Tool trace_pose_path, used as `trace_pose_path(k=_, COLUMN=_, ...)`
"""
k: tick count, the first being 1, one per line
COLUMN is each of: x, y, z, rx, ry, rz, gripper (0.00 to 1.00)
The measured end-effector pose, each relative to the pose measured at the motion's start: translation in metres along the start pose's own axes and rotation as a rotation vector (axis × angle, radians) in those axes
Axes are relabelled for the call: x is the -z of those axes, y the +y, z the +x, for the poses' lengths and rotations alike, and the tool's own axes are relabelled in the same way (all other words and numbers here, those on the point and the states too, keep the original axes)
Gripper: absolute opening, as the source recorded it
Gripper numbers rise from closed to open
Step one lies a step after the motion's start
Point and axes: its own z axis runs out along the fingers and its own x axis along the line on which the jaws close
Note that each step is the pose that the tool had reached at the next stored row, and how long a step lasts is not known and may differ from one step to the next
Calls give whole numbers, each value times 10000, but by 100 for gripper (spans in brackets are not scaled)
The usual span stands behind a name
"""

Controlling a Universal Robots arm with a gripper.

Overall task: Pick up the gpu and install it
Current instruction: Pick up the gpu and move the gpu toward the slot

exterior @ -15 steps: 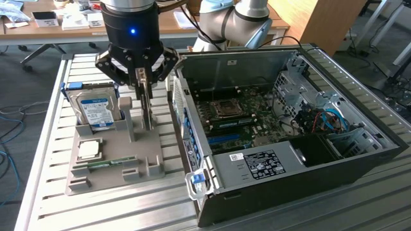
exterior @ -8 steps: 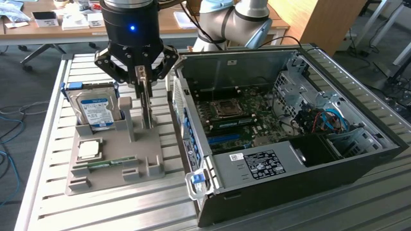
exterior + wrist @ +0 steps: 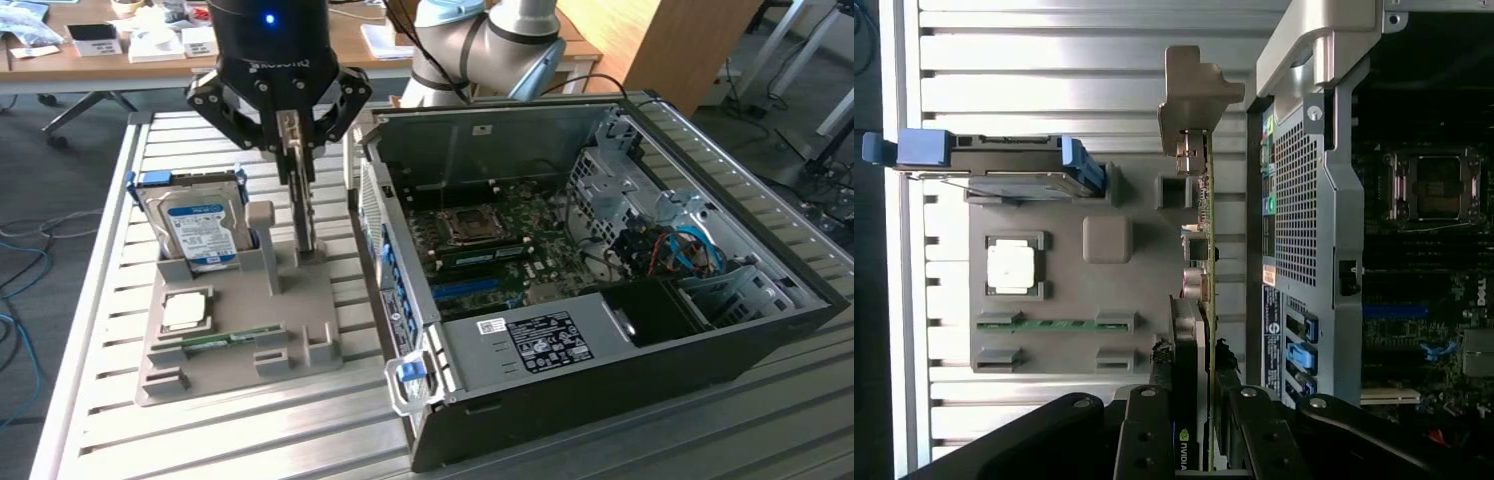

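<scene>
While the jaws are clamped on the top edge of the gpu (image 3: pixel 307 215) (image 3: pixel 1206 290), a thin greenish-brown circuit card with a black face, the card stands on edge, upright, directly under the black gripper body. Fingers (image 3: pixel 1154 430) press it from both flat sides. Wrist view shows the card edge-on, with its bent silver metal end bracket (image 3: pixel 1194 90) at the far end.

Card's lower edge is at the flat grey plastic parts holder (image 3: pixel 254 330) (image 3: pixel 1144 300). Can't tell if it's seated in the slot or just clear of it.

On the same holder:
- silver hard drive with blue label and blue caddy (image 3: pixel 200 228) (image 3: pixel 984 165), standing upright, on the exterior view's left of the card
- square silver CPU chip (image 3: pixel 187 310) (image 3: pixel 1012 267), lying flat in its recess
- narrow green RAM stick (image 3: pixel 227 338) (image 3: pixel 1054 323), lying in its slot, near the chip

Holder sits on the slatted aluminium bench (image 3: pixel 200 440) (image 3: pixel 1054 60). Just beside it, on the exterior view's right, is the open black desktop PC case (image 3: pixel 761 250) (image 3: pixel 1304 250), lying on its side with the side panel off. Inside it: dark motherboard (image 3: pixel 534 250), CPU socket (image 3: pixel 470 228) (image 3: pixel 1434 185) and grey labelled power supply box (image 3: pixel 534 340). The card is outside the case, close to the perforated rear panel.
</scene>
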Motion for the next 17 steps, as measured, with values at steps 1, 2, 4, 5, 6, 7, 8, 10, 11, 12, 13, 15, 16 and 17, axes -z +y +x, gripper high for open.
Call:
trace_pose_path(k=1, x=10, y=1, z=0, rx=0, ry=1, rz=0, gripper=27)
trace_pose_path(k=2, x=19, y=1, z=-1, rx=0, ry=1, rz=1, gripper=27)
trace_pose_path(k=4, x=35, y=2, z=-1, rx=0, ry=1, rz=0, gripper=27)
trace_pose_path(k=5, x=43, y=2, z=-1, rx=0, ry=1, rz=1, gripper=27)
trace_pose_path(k=6, x=52, y=3, z=-1, rx=0, ry=1, rz=1, gripper=27)
trace_pose_path(k=7, x=60, y=3, z=-2, rx=0, ry=1, rz=1, gripper=27)
trace_pose_path(k=8, x=69, y=4, z=-2, rx=0, ry=1, rz=0, gripper=27)
trace_pose_path(k=10, x=86, y=4, z=-2, rx=0, ry=0, rz=0, gripper=27)
trace_pose_path(k=11, x=94, y=5, z=-2, rx=0, ry=0, rz=1, gripper=27)
trace_pose_path(k=12, x=101, y=5, z=-2, rx=0, ry=1, rz=1, gripper=27)
trace_pose_path(k=13, x=107, y=5, z=-3, rx=0, ry=1, rz=1, gripper=27)
trace_pose_path(k=15, x=121, y=6, z=-3, rx=0, ry=1, rz=0, gripper=27)
trace_pose_path(k=16, x=128, y=6, z=-3, rx=0, ry=0, rz=0, gripper=27)
trace_pose_path(k=17, x=135, y=7, z=-3, rx=0, ry=1, rz=1, gripper=27)
